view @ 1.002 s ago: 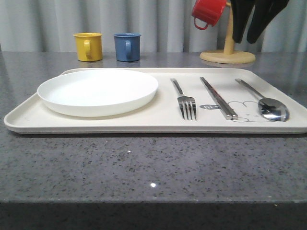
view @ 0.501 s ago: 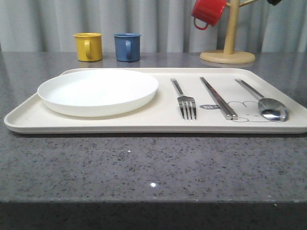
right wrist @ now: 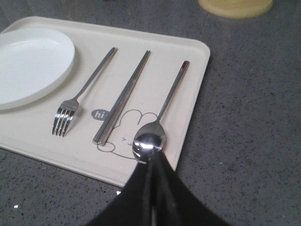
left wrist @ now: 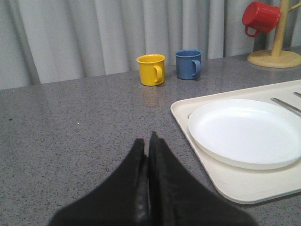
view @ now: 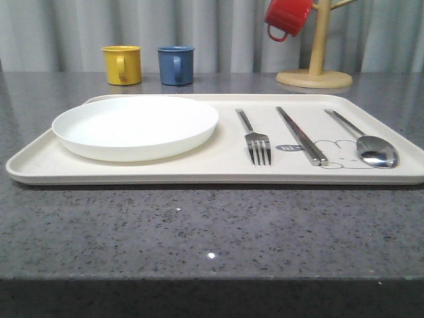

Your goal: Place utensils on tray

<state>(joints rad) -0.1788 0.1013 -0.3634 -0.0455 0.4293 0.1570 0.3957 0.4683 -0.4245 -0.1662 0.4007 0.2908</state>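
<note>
Nearest the worktop's front edge, both pincers, left (left wrist: 148, 141) and right (right wrist: 151, 165), are pressed closed on nothing, since the fork (view: 255, 138), chopsticks (view: 301, 135) and spoon (view: 366, 140) already lie parallel on the tray (view: 40, 162) beside the white plate (view: 136, 126).

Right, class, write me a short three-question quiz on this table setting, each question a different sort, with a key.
1. True or false: the fork lies on the tray.
2. Which utensil lies between the fork and the spoon? A) knife B) chopsticks C) ladle
3. Fill in: the red mug hangs on a wooden ____.

Key: 1 true; 2 B; 3 stand.
</note>
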